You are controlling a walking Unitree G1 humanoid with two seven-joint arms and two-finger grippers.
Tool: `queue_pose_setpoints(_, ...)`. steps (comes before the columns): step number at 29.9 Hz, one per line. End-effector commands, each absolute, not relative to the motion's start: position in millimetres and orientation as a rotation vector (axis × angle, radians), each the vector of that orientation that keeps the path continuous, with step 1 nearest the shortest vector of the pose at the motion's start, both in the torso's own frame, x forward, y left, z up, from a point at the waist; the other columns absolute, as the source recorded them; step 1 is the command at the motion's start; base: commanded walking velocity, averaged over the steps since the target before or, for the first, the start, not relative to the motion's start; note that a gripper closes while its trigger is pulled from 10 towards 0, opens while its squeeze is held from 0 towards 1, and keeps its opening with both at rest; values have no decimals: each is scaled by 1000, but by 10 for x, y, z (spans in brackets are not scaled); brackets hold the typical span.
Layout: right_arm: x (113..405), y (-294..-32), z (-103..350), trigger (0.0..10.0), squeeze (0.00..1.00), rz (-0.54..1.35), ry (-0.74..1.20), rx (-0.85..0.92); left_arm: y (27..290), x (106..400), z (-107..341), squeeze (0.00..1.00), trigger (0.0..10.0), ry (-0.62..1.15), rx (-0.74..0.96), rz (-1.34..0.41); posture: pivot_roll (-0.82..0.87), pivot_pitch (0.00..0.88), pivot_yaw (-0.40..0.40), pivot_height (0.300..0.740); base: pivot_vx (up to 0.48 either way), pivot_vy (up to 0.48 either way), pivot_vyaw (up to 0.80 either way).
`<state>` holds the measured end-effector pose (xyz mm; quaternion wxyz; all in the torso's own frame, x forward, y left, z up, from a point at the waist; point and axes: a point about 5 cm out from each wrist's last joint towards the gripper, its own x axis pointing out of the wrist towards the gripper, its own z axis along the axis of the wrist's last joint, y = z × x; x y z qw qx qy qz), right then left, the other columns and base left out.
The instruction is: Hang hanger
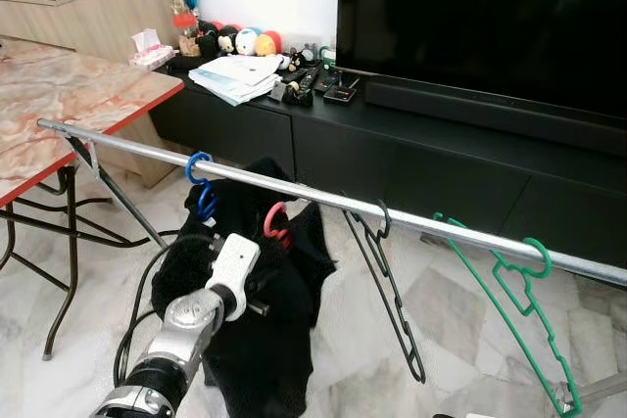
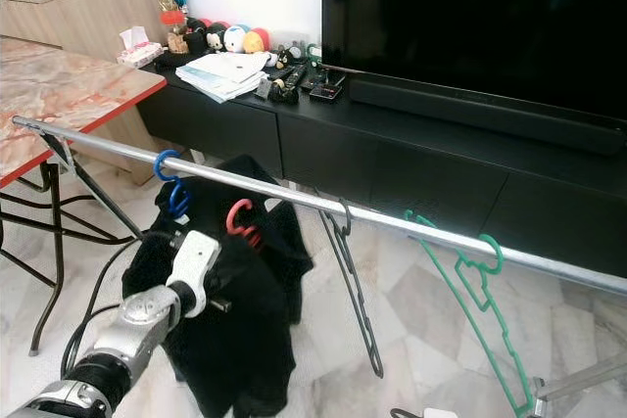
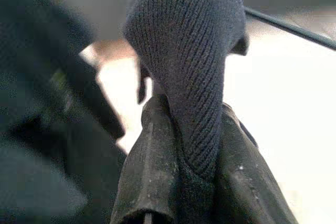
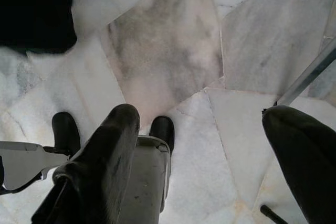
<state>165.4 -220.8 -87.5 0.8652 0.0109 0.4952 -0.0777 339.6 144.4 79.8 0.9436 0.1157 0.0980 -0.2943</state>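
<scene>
A long metal rail (image 1: 313, 198) crosses the room at waist height. On it hang a blue hanger hook (image 1: 201, 183), a red hanger hook (image 1: 276, 222), a bare black hanger (image 1: 387, 281) and a bare green hanger (image 1: 519, 310). A black knitted garment (image 1: 284, 330) drapes below the blue and red hooks. My left arm (image 1: 186, 325) reaches up into that garment from below the rail. My left gripper (image 3: 191, 166) is shut on a fold of the dark knit (image 3: 184, 51). My right gripper (image 4: 199, 116) hangs open over the marble floor.
A marble-topped table (image 1: 59, 95) with thin black legs stands at the left, close to the rail's end. Behind the rail runs a low black TV cabinet (image 1: 411, 154) with papers, toys and a large TV (image 1: 490, 17). My feet (image 4: 163, 127) stand on the tiles below.
</scene>
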Motion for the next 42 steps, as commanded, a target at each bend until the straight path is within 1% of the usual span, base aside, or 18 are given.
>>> queue_pose_setpoints(1,1637,-2194,-885,10000,0,-155,1040,17,1433,3373,859,0,10000,180,286,-693,-46,53,58,740,0,0,0)
queue_pose_setpoints(3,1633,-2190,-887,10000,0,-155,1039,19,1439,3379,909,0,10000,163,310,-719,-48,55,61,740,0,0,0)
queue_pose_setpoints(5,1628,-2185,-890,10000,0,-156,1040,21,1466,3433,979,0,10000,141,327,-678,-50,57,64,740,0,0,0)
queue_pose_setpoints(7,1614,-2180,-897,10000,0,-161,1043,25,1501,3568,1109,0,10000,99,310,-559,-55,60,64,740,0,0,0)
queue_pose_setpoints(8,1614,-2180,-897,10000,0,-161,1043,25,1501,3568,1109,0,10000,99,310,-559,-55,60,64,740,0,0,0)
queue_pose_setpoints(9,1607,-2179,-900,10000,0,-163,1045,26,1522,3635,1157,0,10000,99,292,-489,-59,63,65,740,0,0,0)
queue_pose_setpoints(10,1605,-2179,-901,10000,0,-164,1046,26,1527,3655,1171,0,10000,101,284,-469,-59,63,65,740,0,0,0)
queue_pose_setpoints(12,1592,-2184,-905,10000,0,-167,1048,27,1556,3710,1180,0,10000,120,324,-381,-67,68,63,740,0,0,0)
queue_pose_setpoints(14,1574,-2197,-910,10000,0,-170,1050,26,1554,3730,1193,0,10000,116,308,-346,-75,80,56,740,0,0,0)
queue_pose_setpoints(19,1540,-2225,-917,10000,0,-170,1060,18,1572,3758,1180,0,10000,141,295,-289,-76,93,50,740,0,0,0)
queue_pose_setpoints(23,1517,-2246,-922,10000,0,-171,1067,12,1649,3750,1055,0,10000,245,296,-227,-80,112,46,740,0,0,0)
queue_pose_setpoints(29,1521,-2242,-921,10000,0,-167,1068,9,1706,3715,952,0,10000,308,280,-179,-79,116,49,740,0,0,0)
queue_pose_setpoints(33,1539,-2230,-917,10000,0,-166,1065,12,1667,3641,805,0,10000,378,236,-219,-75,104,51,740,0,0,0)
queue_pose_setpoints(35,1549,-2225,-914,10000,0,-165,1063,13,1646,3625,778,0,10000,381,232,-227,-73,97,51,740,0,0,0)
queue_pose_setpoints(36,1557,-2221,-912,10000,0,-164,1061,15,1626,3603,748,27,10000,379,213,-229,-73,95,52,740,0,0,0)
queue_pose_setpoints(37,1563,-2217,-910,10000,0,-164,1060,16,1620,3593,735,533,10000,374,194,-223,-73,88,53,740,0,0,0)
queue_pose_setpoints(38,1569,-2215,-909,10000,0,-164,1058,17,1613,3583,727,1000,10000,366,177,-219,-74,86,53,740,0,0,0)
queue_pose_setpoints(42,1601,-2205,-897,10000,0,-164,1047,23,1601,3556,757,1000,10000,273,86,-193,-70,63,49,740,0,0,0)
